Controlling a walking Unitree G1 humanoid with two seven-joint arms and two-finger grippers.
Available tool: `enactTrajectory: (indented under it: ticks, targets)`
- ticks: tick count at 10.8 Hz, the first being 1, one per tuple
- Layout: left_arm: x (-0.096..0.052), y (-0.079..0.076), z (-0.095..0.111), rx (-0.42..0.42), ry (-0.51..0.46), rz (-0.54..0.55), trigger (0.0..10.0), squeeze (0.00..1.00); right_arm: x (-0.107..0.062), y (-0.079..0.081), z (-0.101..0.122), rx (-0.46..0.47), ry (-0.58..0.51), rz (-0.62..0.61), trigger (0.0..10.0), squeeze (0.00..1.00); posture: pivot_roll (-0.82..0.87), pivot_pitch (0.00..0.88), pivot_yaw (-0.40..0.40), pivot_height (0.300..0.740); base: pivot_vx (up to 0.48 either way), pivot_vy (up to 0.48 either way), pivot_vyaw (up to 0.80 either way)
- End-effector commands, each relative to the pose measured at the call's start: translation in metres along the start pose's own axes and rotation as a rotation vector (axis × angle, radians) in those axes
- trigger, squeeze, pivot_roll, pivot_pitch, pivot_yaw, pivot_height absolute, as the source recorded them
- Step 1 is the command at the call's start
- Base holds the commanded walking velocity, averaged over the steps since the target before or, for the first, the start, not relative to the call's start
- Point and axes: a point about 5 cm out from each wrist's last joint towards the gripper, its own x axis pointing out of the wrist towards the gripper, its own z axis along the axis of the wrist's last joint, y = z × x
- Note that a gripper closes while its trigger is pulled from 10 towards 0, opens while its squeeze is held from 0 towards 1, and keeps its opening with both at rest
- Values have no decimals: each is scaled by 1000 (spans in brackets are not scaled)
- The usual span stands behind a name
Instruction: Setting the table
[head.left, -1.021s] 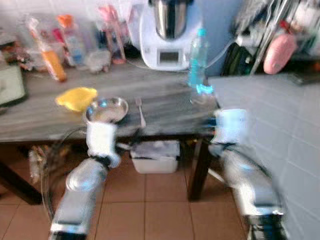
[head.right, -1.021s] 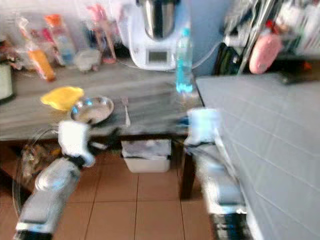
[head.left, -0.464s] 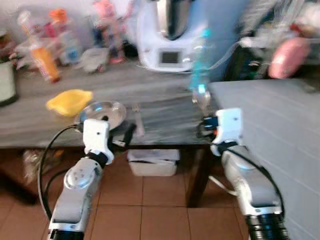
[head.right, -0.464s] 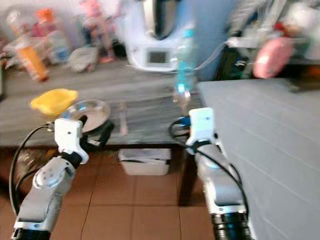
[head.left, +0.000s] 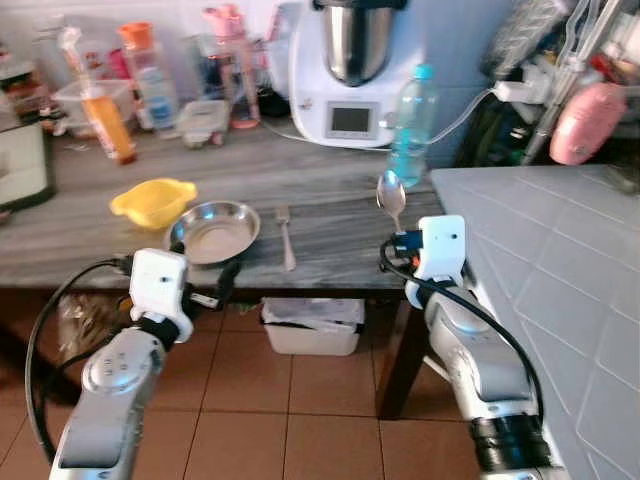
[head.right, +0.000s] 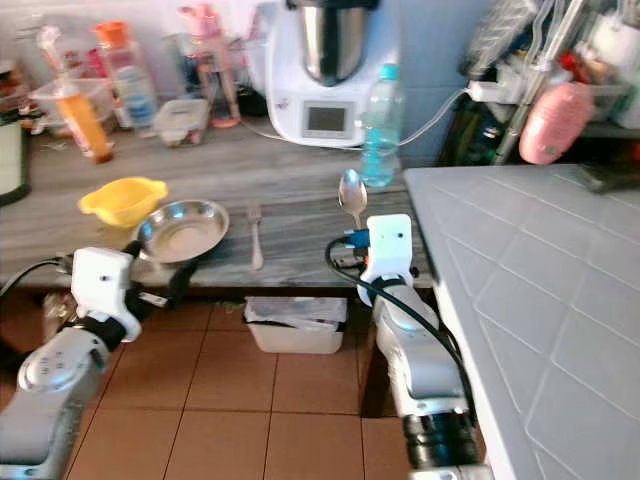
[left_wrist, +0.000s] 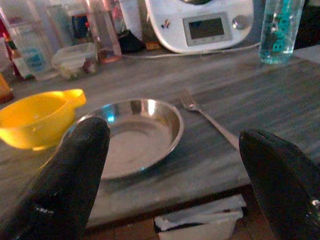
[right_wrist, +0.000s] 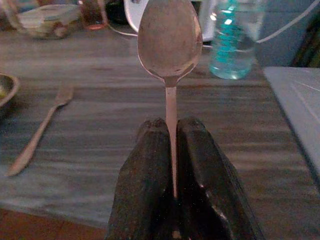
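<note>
Between the two black fingers of the right gripper, clamped tight: the handle of a spoon, bowl upward and standing clear above the fingertips. Held at the front right corner of the grey wooden table, near its front edge and close to the white tiled counter that rises on the robot's right. Beyond the spoon's bowl, a blue-tinted water bottle near the table's right end, and behind that a white kitchen machine with a steel jug.

At the table's front edge further left, the left gripper, fingers spread wide apart and holding nothing, aimed at a shallow steel plate. Plate lying between the two fingers in the wrist view, not touched. Just beside the plate on its right, a fork lying flat, tines pointing away from the robot. Touching or nearly touching the plate's left rim, a yellow bowl.

Bare tabletop between fork and spoon. Along the back of the table, bottles and a lidded plastic box. Under the table, a white bin on a terracotta tile floor.
</note>
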Motion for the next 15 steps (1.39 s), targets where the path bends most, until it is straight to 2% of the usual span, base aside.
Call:
enactTrajectory:
  ticks: [1, 6, 14, 15]
  targets:
    - [-3, 3, 3, 18, 4, -9, 10000, 0, 3, 3, 6, 3, -24, 6, 10000, 0, 67, 45, 35, 740, 0, 0, 0]
    - [4, -4, 4, 15, 1, -30, 10000, 0, -2, -11, 0, -7, -7, -38, 10000, 0, 50, 52, 41, 740, 0, 0, -238]
    - [5, -6, -1, 13, 17, -29, 10000, 0, -1, -12, 0, -26, -19, -43, 10000, 0, 49, 41, 45, 740, 0, 429, 0]
    - [5, -6, 1, 25, -2, -26, 10000, 0, -2, -14, -1, -27, -16, -53, 10000, 0, 48, 42, 44, 740, 0, 0, 0]
